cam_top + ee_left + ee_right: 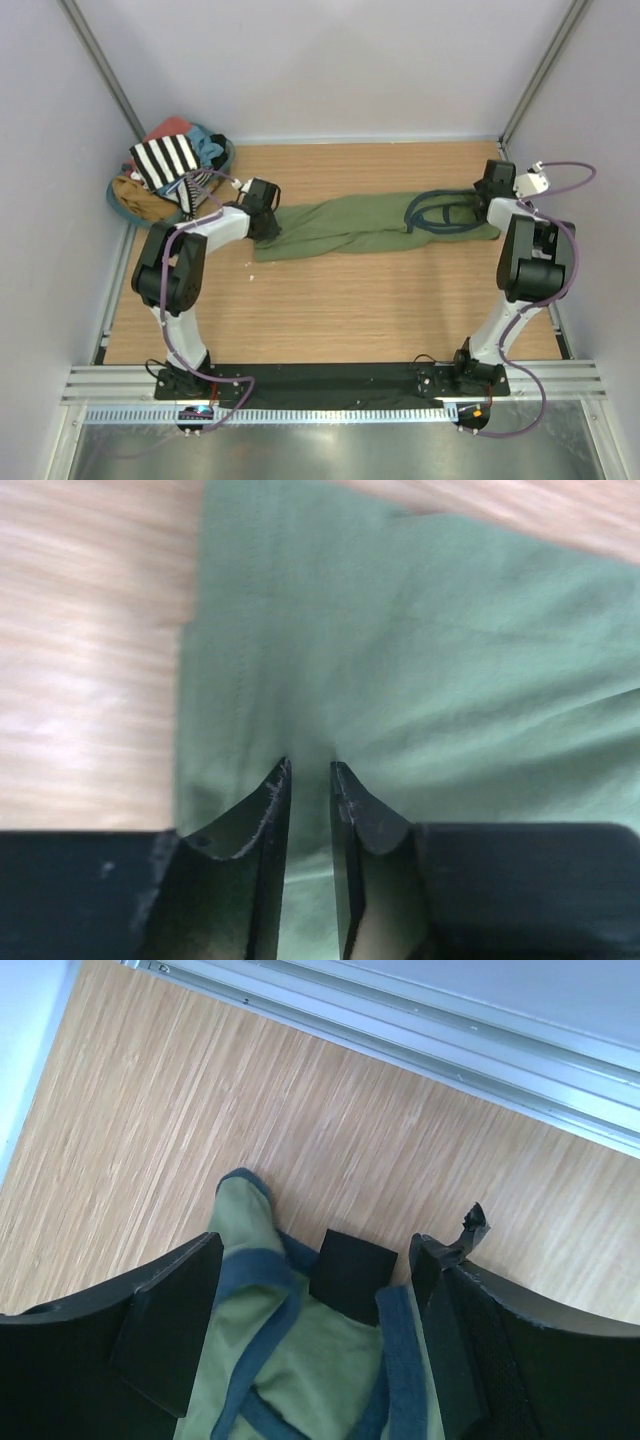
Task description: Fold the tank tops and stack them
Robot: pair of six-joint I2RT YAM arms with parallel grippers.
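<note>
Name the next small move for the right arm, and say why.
Probably close the right gripper on the straps of the olive tank top: its jaws stand open astride them, while the left gripper is opening over the hem end.

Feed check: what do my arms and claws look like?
Left arm and right arm: white links, chunky black joint housings, purple cables looping alongside. Left claw and right claw are black, two-fingered; the left's finger edges look scuffed pale.
</note>
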